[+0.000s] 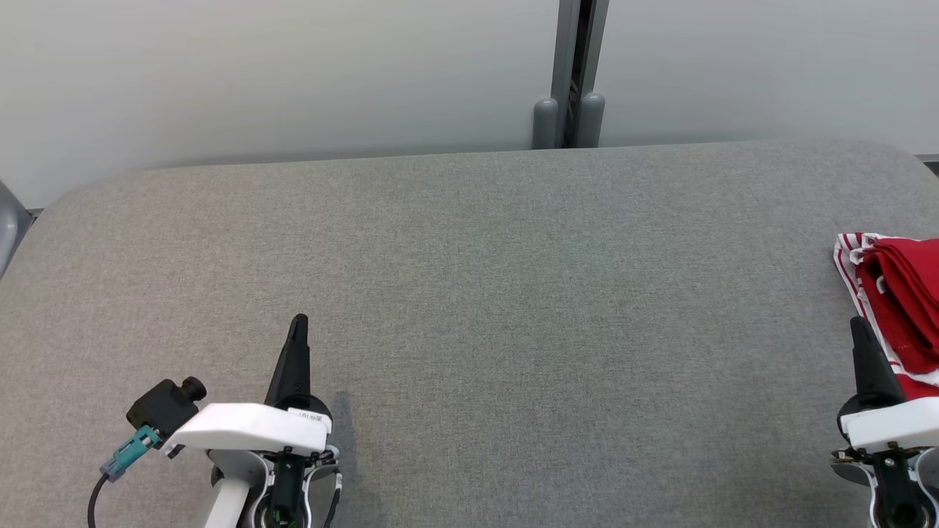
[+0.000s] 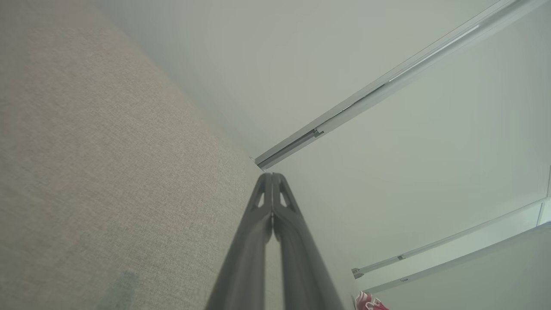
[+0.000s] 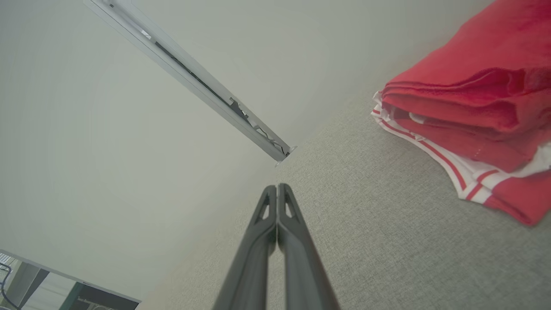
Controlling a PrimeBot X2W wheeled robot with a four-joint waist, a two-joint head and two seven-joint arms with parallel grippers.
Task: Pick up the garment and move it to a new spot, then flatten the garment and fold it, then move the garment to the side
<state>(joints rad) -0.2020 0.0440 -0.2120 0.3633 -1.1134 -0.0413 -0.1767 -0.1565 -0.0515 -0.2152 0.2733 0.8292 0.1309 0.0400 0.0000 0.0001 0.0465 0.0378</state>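
We see first the bench (image 1: 469,308), a wide surface covered in grey woven cloth with rounded far corners; it takes most of the head view. Behind it stands a pale wall (image 1: 257,73), and in this wall a grey metal rail (image 1: 579,59) goes upright, with two rounded feet at the far edge of the bench.

The garment (image 1: 902,293) lies on the bench at the far right side, cut by the border of the head view. It is folded in several red layers, and under them we see a white part with red stripes.

The left hand (image 1: 298,323) is over the near left part of the bench, well apart from the garment; its two dark fingers are pressed together and hold nothing. The right hand (image 1: 857,324) is near the garment; its fingers are together as well and empty, and the right wrist view shows bare cloth between them and the garment.

On the left wrist sits a black camera (image 1: 165,403), and beside it a small teal plug (image 1: 132,447) with a dark cable.
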